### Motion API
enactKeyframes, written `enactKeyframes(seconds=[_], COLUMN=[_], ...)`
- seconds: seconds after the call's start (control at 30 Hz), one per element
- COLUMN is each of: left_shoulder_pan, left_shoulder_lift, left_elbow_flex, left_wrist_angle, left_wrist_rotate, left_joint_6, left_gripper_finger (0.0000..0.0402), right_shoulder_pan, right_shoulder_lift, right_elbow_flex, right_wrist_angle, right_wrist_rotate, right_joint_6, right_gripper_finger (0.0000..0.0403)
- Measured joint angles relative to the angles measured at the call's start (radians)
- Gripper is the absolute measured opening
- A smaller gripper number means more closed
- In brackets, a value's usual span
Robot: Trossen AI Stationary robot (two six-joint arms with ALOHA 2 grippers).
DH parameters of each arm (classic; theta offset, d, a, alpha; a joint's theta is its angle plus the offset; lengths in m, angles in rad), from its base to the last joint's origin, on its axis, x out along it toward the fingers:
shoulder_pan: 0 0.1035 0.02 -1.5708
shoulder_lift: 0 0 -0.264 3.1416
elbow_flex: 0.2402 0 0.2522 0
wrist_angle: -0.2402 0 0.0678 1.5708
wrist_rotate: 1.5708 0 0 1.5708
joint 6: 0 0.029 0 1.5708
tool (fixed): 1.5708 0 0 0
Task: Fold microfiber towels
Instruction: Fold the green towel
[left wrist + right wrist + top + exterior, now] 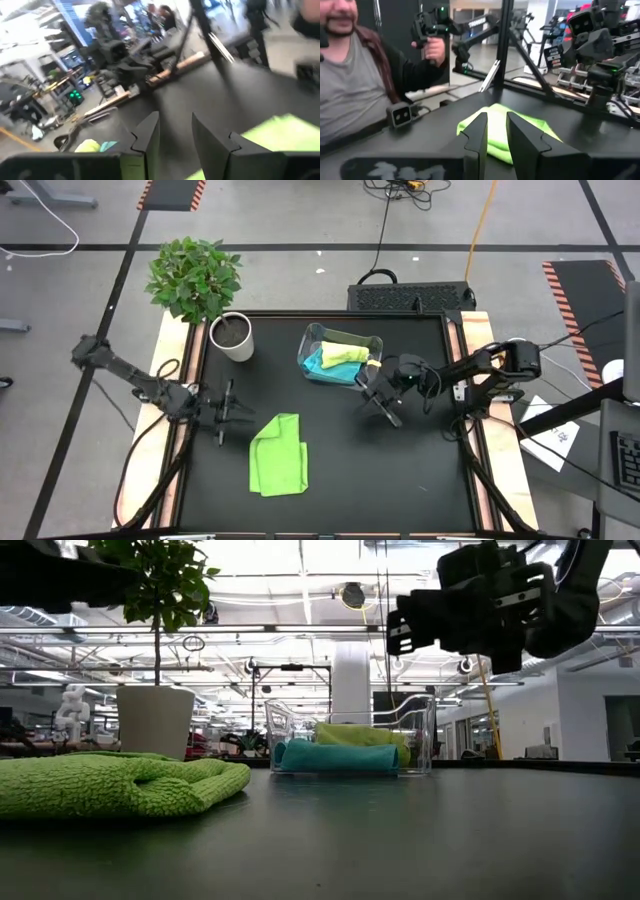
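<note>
A bright green microfiber towel lies folded flat on the black table, near the front middle; it also shows in the low view. A pale yellow-green towel and a turquoise towel lie folded inside the clear bin. My left gripper hovers left of the green towel, open, with nothing between its fingers. My right gripper hovers in front of the bin, its fingers a narrow gap apart and empty, pointing toward the green towel.
A white pot with a leafy plant stands at the far left of the table. The clear bin sits at the far middle. A person holding a hand controller stands beyond the table's front edge.
</note>
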Motion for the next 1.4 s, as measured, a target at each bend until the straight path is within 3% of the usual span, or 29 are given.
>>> enactKeyframes(seconds=[0.2,0.33,0.53,0.7,0.83,1.13,1.27,1.4], left_shoulder_pan=[0.229,0.312,0.336,0.336,0.329,0.290,0.256,0.221], left_shoulder_lift=[-0.074,-0.105,-0.176,-0.271,-0.345,-0.432,-0.438,-0.438], left_elbow_flex=[0.000,0.001,0.001,0.001,0.001,0.001,0.001,0.001], left_wrist_angle=[0.037,-0.020,-0.095,-0.199,-0.264,-0.363,-0.408,-0.413], left_wrist_rotate=[0.260,0.298,0.294,0.275,0.267,0.264,0.263,0.261], left_joint_6=[-0.136,-0.155,-0.133,-0.132,-0.146,-0.193,-0.229,-0.283], left_gripper_finger=[0.0117,0.0117,0.0117,0.0117,0.0117,0.0117,0.0117,0.0118], right_shoulder_pan=[-0.023,-0.064,-0.168,-0.237,-0.253,-0.231,-0.230,-0.213], right_shoulder_lift=[0.098,0.137,0.115,-0.009,-0.189,-0.610,-0.790,-0.915], right_elbow_flex=[0.000,0.000,-0.089,-0.190,-0.253,-0.394,-0.453,-0.444], right_wrist_angle=[0.190,0.259,0.378,0.375,0.377,0.195,0.086,-0.201], right_wrist_rotate=[-0.006,-0.044,-0.051,-0.021,-0.025,0.022,0.032,0.057], right_joint_6=[0.109,0.156,0.206,0.189,0.196,0.199,0.197,0.151], right_gripper_finger=[0.0063,0.0063,0.0063,0.0063,0.0063,0.0051,0.0028,0.0008])
